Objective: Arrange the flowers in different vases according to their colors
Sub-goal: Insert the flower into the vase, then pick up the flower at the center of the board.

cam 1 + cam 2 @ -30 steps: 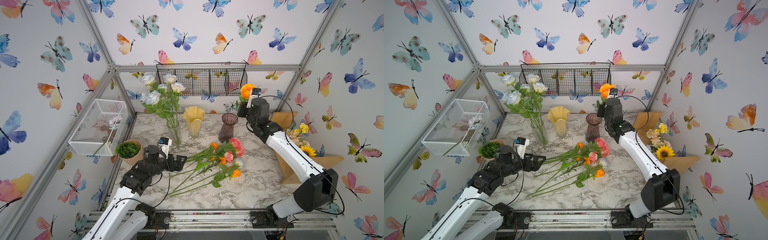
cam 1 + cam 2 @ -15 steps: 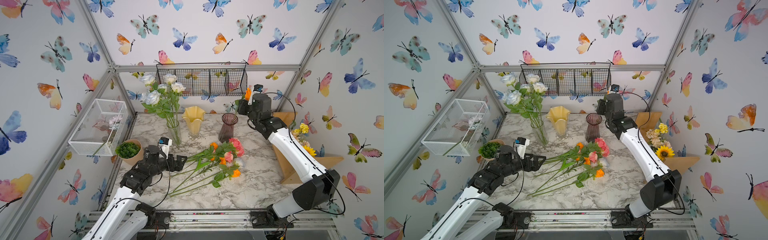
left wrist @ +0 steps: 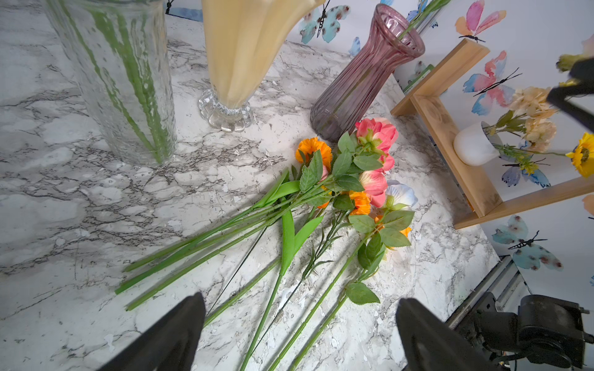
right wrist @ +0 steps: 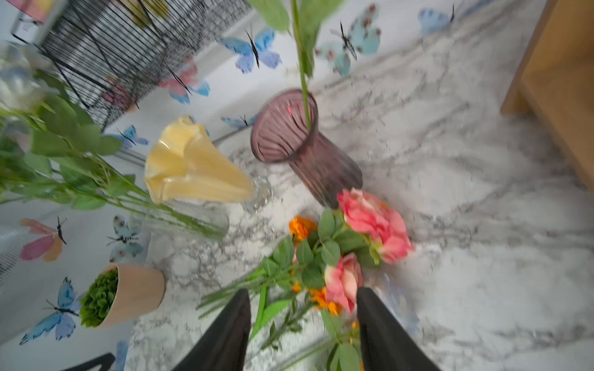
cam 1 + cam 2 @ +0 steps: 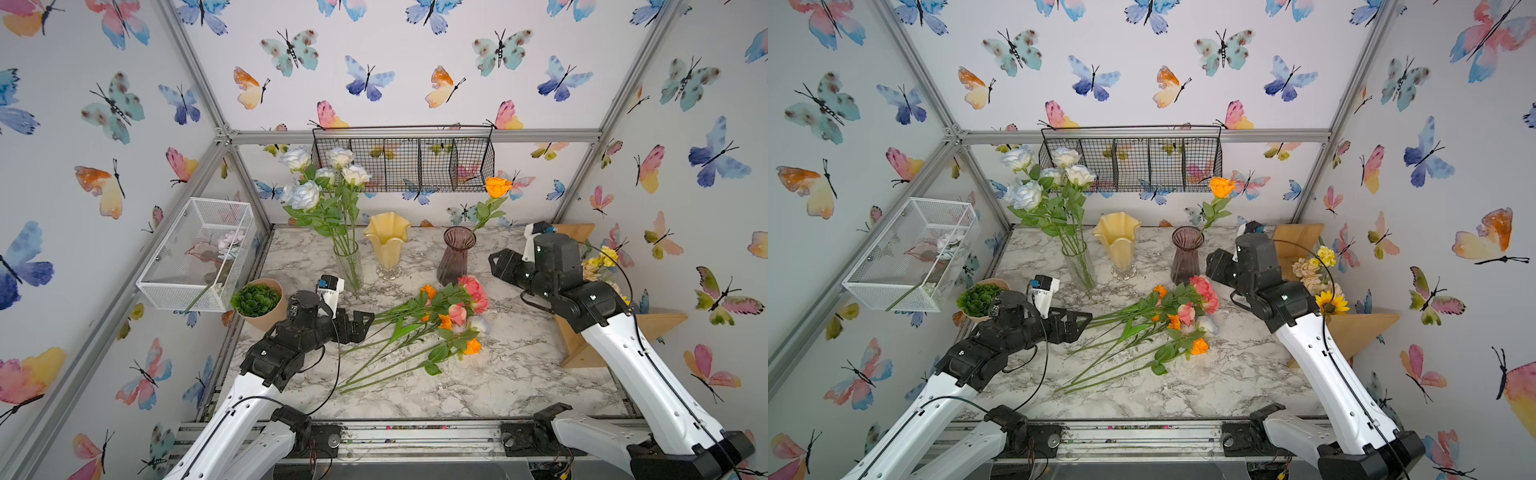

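The clear glass vase [image 5: 348, 259] holds several white and pale-blue roses [image 5: 328, 174]. The yellow vase [image 5: 388, 245] stands empty beside it. One orange rose [image 5: 498, 187] stands in the purple vase [image 5: 455, 259], leaning right. A pile of pink and orange flowers [image 5: 440, 316] lies mid-table, with one pale-blue bloom [image 3: 400, 194] among them. My left gripper [image 5: 365, 322] is open at the pile's stem ends, and several stems [image 3: 273, 308] lie on the table below its fingers. My right gripper [image 5: 496, 262] hangs open and empty just right of the purple vase, pointing at the pile [image 4: 344, 276].
A tan pot with a succulent [image 5: 257, 301] sits behind my left arm. A white wire basket [image 5: 195, 253] hangs on the left wall, a black one [image 5: 403, 160] on the back wall. A wooden shelf [image 5: 648, 322] with a sunflower bouquet [image 5: 1329, 301] stands right.
My right gripper opened and let go of the orange rose, which now stands in the purple vase. That arm dropped from above the vase to its right side. The left arm stayed still.
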Controlling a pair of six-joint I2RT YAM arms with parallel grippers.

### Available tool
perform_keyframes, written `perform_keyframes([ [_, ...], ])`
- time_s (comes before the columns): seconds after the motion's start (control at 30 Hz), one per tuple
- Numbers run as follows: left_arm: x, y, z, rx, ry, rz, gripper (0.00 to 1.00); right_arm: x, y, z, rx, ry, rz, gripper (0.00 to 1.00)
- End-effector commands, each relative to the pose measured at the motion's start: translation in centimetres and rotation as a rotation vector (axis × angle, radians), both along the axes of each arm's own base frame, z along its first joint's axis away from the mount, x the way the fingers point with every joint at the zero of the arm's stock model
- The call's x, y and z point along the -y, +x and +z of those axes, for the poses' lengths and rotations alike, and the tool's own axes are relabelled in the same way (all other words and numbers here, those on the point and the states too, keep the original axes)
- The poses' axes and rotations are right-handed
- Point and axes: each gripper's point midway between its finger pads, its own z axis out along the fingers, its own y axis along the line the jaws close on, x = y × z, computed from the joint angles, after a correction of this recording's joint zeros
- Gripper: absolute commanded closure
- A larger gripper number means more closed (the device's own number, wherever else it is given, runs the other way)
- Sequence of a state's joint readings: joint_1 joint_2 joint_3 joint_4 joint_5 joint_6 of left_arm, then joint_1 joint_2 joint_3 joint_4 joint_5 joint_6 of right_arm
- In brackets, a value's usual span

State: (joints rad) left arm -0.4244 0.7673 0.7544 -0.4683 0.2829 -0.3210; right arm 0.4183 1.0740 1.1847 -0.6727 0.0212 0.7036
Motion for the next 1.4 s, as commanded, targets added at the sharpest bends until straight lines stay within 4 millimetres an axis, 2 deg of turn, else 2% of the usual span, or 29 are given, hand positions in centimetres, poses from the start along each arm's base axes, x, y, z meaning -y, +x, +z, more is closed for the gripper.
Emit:
perform_keyframes([
  [0.0, 0.0, 0.0, 0.3, 0.018, -0.008, -0.002, 0.01, -0.5, -3.4, -3.7, -0.158, 0.086, 0.021, 0.45],
  [0.17, 0.0, 0.0, 0.3, 0.020, -0.008, -0.003, 0.01, -2.0, -5.7, -7.6, -0.263, 0.202, 0.047, 0.47],
  [0.33, 0.1, -0.1, 0.1, 0.016, -0.004, -0.008, 0.01, -3.2, -7.7, -11.0, -0.327, 0.180, 0.045, 0.47],
  [0.6, 0.1, -0.1, 0.0, 0.013, -0.002, -0.006, 0.01, -2.9, -8.8, -15.1, -0.386, 0.127, -0.003, 0.45],
  [0.77, 0.2, -0.1, -0.1, 0.011, 0.000, -0.008, 0.01, -2.6, -7.9, -16.3, -0.369, 0.118, -0.048, 0.44],
  [1.0, 0.3, -0.1, 0.0, 0.009, -0.002, -0.012, 0.01, -5.3, -5.5, -16.6, -0.380, 0.154, -0.016, 0.48],
  [1.17, 0.3, -0.1, 0.0, 0.011, -0.005, -0.018, 0.01, -6.4, -3.6, -16.6, -0.360, 0.167, -0.028, 0.49],
  [1.37, 0.5, -0.2, 0.1, 0.013, -0.010, -0.028, 0.01, -7.9, -2.8, -18.4, -0.388, 0.170, -0.031, 0.49],
])
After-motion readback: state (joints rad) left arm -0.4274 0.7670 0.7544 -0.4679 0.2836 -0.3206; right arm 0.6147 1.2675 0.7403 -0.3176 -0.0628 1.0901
